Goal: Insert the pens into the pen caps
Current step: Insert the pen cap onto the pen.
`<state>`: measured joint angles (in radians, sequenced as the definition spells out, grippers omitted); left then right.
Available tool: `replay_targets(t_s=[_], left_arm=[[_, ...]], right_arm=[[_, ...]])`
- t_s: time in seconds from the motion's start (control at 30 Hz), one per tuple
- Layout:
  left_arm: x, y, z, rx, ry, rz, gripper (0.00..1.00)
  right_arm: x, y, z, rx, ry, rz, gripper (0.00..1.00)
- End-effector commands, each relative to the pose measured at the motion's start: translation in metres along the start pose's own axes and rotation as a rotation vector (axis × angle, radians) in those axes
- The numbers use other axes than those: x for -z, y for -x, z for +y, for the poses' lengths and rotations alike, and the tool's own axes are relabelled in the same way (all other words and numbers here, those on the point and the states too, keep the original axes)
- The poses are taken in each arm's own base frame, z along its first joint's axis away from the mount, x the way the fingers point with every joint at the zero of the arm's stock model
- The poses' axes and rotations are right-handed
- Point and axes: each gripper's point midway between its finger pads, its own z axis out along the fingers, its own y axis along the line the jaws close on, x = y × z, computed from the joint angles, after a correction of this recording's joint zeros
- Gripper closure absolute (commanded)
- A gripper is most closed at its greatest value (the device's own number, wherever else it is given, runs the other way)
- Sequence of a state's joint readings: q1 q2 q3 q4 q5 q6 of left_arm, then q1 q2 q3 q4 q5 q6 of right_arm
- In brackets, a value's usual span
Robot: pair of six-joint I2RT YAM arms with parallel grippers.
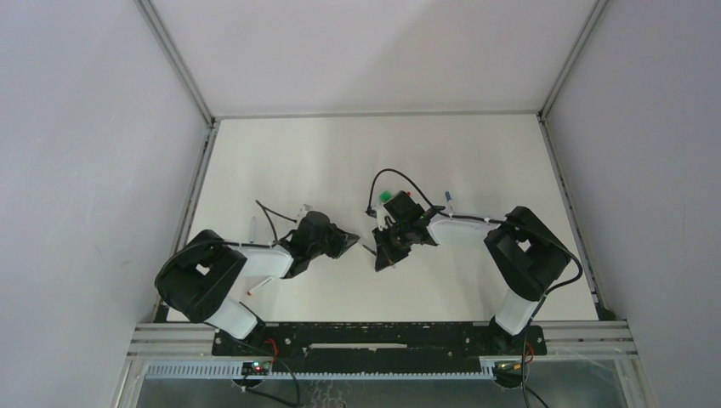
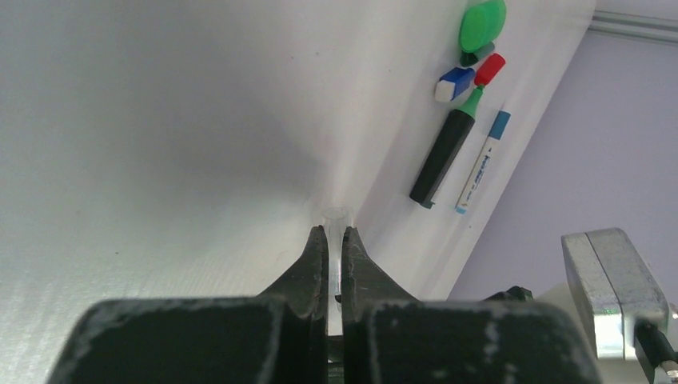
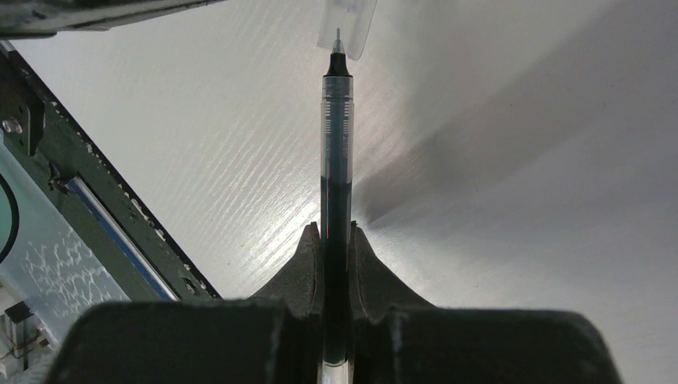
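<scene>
My right gripper (image 3: 337, 228) is shut on a slim clear pen (image 3: 337, 144) with dark ink inside. Its fine tip sits just at the mouth of a clear pen cap (image 3: 347, 24). That clear cap (image 2: 336, 214) is pinched between the shut jaws of my left gripper (image 2: 336, 232). In the top view the left gripper (image 1: 346, 242) and the right gripper (image 1: 384, 252) face each other at mid-table, a short gap apart. Farther back lie a green cap (image 2: 483, 22), a red cap (image 2: 489, 70), a blue-and-white eraser (image 2: 456, 84), a black-barrelled marker (image 2: 444, 156) and a white pen with a blue end (image 2: 480, 164).
A white pen (image 1: 253, 228) lies beside the left arm. The green cap (image 1: 387, 197) and the red cap (image 1: 408, 196) sit just behind the right wrist. The black rail (image 3: 104, 216) at the table's near edge runs well clear of the right gripper.
</scene>
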<state>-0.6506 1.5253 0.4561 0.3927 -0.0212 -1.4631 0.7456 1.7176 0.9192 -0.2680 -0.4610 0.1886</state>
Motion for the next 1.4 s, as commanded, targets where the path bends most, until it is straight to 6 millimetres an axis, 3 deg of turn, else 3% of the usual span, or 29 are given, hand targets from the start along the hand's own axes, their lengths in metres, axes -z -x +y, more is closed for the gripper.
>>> replay_targets(t_s=[0.0, 0.43, 0.87, 1.17, 1.37], left_arm=[[0.001, -0.007, -0.008, 0.014, -0.037, 0.017, 1.0], [0.005, -0.019, -0.016, 0.046, -0.069, 0.033, 1.0], [0.01, -0.034, -0.04, 0.089, -0.141, 0.053, 1.0], [0.022, -0.03, -0.05, 0.139, -0.185, 0.031, 1.0], [0.03, -0.017, -0.042, 0.18, -0.19, -0.032, 1.0]], right_arm=[[0.007, 0.022, 0.0, 0.004, -0.028, -0.064, 1.0], [0.012, 0.031, -0.011, 0.003, -0.093, -0.104, 1.0], [0.04, 0.054, 0.002, 0.025, -0.033, -0.229, 1.0], [0.057, 0.064, 0.011, 0.085, -0.004, -0.293, 1.0], [0.056, 0.062, 0.014, 0.113, -0.004, -0.285, 1.0]])
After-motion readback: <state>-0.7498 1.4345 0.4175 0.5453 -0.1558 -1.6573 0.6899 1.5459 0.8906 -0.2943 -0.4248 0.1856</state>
